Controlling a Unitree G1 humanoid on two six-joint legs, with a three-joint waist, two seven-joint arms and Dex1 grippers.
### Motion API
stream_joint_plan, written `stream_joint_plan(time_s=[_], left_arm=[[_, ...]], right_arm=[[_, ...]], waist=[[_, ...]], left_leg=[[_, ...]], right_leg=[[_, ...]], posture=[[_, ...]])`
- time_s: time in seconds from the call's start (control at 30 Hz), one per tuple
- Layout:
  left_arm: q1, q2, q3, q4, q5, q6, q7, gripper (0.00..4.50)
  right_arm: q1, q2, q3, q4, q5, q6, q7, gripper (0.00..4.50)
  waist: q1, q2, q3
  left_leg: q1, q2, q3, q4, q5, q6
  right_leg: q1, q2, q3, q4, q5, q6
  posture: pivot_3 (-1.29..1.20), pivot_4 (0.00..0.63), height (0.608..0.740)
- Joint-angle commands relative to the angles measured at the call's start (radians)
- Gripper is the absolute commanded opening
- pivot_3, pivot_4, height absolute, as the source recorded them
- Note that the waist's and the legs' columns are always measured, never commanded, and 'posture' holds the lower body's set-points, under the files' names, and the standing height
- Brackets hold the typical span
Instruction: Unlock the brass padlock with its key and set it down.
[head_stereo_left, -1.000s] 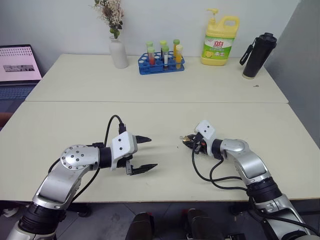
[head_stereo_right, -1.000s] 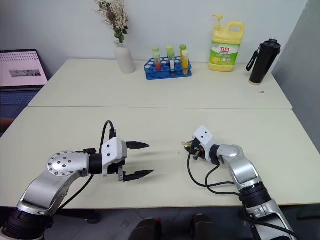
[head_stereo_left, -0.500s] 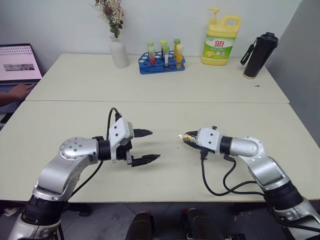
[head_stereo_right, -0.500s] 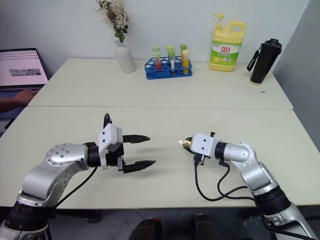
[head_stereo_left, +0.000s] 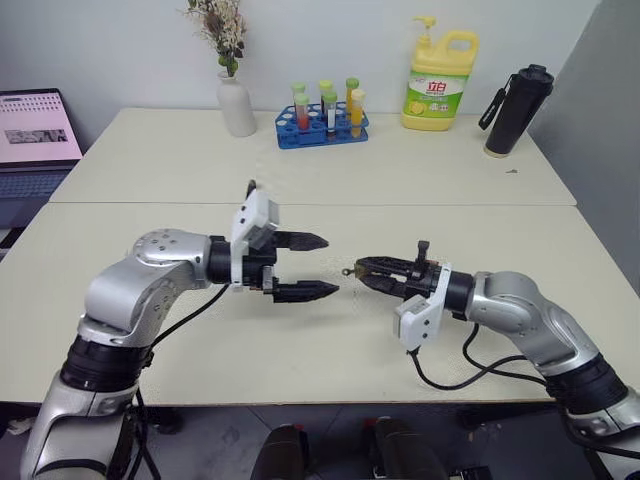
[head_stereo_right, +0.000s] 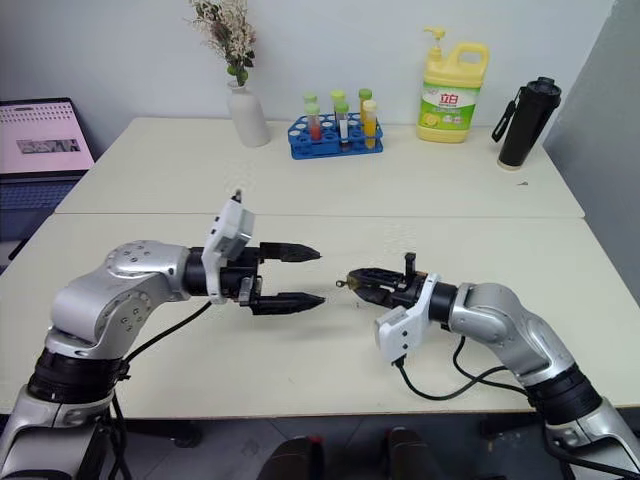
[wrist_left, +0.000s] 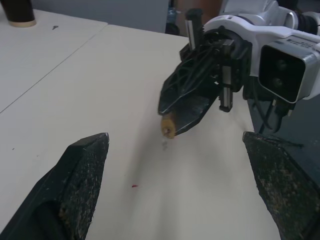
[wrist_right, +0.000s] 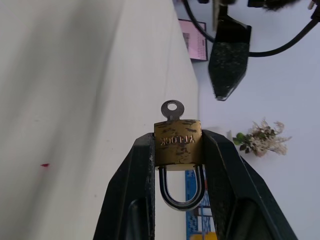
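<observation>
The brass padlock (wrist_right: 177, 142) sits pinched between the right gripper's (head_stereo_left: 368, 270) two black fingers (wrist_right: 134, 190), held above the cream table (head_stereo_left: 300, 180) and off its surface. In the right wrist view the lock's body is clamped at both sides, its silver shackle (wrist_right: 182, 189) looping back between the fingers toward the wrist, while the key (wrist_right: 172, 109) sticks out of the lock's far end, its round bow leading. The lock's long axis runs along the fingers, so in the head views the key end faces 9 o'clock, toward the left gripper (head_stereo_left: 320, 266). That gripper's jaws are spread wide with nothing between them, tips aimed at 3 o'clock, just short of the key and not touching it. Both forearms are raised over the near table, roughly level, with the two grippers facing each other tip to tip. In the left wrist view the brass end (wrist_left: 167, 125) shows beyond the right gripper's tips.
</observation>
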Motion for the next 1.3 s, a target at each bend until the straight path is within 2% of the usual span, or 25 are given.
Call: stream_joint_plan(time_s=[0.03, 0.3, 0.73, 0.87, 1.23, 1.3], left_arm=[[-0.025, -0.016, -0.021, 0.018, 0.026, -0.021, -0.009, 4.50], [-0.045, -0.046, -0.025, 0.081, 0.055, -0.051, -0.021, 4.50], [-0.081, -0.067, 0.001, 0.120, 0.013, 0.009, -0.031, 4.50], [-0.077, -0.066, 0.004, 0.123, -0.002, 0.017, -0.045, 3.57], [-0.080, -0.093, -0.022, 0.133, 0.032, -0.014, -0.057, 0.00], [-0.080, -0.099, -0.026, 0.133, 0.041, -0.021, -0.059, 0.00]], right_arm=[[-0.023, 0.005, -0.044, -0.007, 0.002, -0.013, -0.034, 0.94], [-0.022, 0.011, -0.049, -0.020, 0.018, -0.056, -0.054, 0.94], [-0.042, 0.018, -0.045, 0.035, 0.030, -0.124, -0.056, 0.94], [-0.051, 0.021, -0.042, 0.048, 0.035, -0.134, -0.054, 0.94], [-0.052, 0.031, -0.037, 0.031, 0.051, -0.134, -0.037, 0.94], [-0.052, 0.030, -0.035, 0.030, 0.058, -0.133, -0.030, 0.94]], waist=[[0.000, 0.000, 0.000], [0.000, 0.000, 0.000], [0.000, 0.000, 0.000], [-0.001, 0.000, 0.000], [0.000, 0.000, 0.000], [0.000, 0.000, 0.000]], left_leg=[[0.000, 0.000, 0.000, 0.000, 0.000, 0.000], [0.000, 0.000, -0.001, 0.000, 0.000, 0.000], [0.000, 0.000, 0.000, 0.000, 0.000, 0.000], [0.000, 0.000, -0.001, 0.000, 0.000, 0.000], [0.000, 0.000, -0.001, 0.000, 0.000, 0.000], [0.000, 0.000, 0.000, 0.000, 0.000, 0.000]], right_leg=[[0.000, 0.000, 0.000, 0.000, 0.000, 0.000], [0.000, 0.000, 0.001, 0.000, 0.000, -0.001], [0.000, 0.000, 0.001, 0.000, 0.001, -0.001], [0.000, 0.000, 0.001, 0.000, 0.001, -0.002], [0.000, 0.000, 0.001, 0.000, 0.001, -0.002], [0.000, 0.000, 0.001, 0.000, 0.001, -0.002]], posture=[[0.00, 0.150, 0.740], [0.00, 0.150, 0.740], [0.00, 0.150, 0.740], [0.00, 0.150, 0.740], [0.00, 0.150, 0.740], [0.00, 0.150, 0.740]])
